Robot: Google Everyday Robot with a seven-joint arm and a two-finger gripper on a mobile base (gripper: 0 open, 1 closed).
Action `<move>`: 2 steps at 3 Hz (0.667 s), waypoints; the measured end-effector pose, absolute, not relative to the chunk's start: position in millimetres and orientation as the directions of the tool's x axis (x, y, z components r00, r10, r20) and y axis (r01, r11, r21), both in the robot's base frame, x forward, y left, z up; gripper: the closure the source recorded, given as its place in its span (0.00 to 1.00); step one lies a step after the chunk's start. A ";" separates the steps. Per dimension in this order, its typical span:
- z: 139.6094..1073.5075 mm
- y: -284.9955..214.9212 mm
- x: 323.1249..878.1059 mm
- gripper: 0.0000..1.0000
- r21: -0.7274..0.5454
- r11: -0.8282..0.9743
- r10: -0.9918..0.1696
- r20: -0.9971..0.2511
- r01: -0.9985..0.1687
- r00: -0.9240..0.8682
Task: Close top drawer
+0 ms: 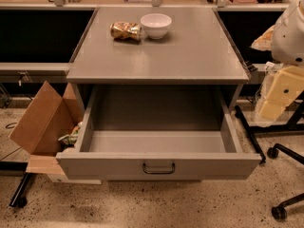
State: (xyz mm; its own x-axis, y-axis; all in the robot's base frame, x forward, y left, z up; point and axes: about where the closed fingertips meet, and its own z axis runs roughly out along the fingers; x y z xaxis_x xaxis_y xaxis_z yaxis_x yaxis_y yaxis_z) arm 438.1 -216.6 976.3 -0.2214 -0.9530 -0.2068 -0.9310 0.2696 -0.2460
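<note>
The top drawer (159, 164) is a wide, deep grey metal drawer pulled far out of the grey cabinet (159, 72). Its plain front faces me with a small dark loop handle (158, 168) at the centre. The inside of the drawer holds nothing that I can see. The lower drawers are hidden under it. My gripper (279, 96), pale yellow below the white arm (289, 37), hangs at the right edge of the view. It is right of the drawer's right side, above floor level, and touches nothing.
A white bowl (156, 25) and a crumpled gold can (126, 31) sit on the cabinet top. An open cardboard box (42, 120) with rubbish stands left of the drawer. Chair castors (280, 212) and black frame legs (249, 129) are on the speckled floor at right.
</note>
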 end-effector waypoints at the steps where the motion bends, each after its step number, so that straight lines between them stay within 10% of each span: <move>1: 977.1 -216.6 438.1 0.00 -0.253 0.269 -0.953 -0.207 -0.929 -0.220; 2: 945.6 -213.8 428.4 0.00 -0.212 0.216 -0.969 -0.167 -0.953 -0.182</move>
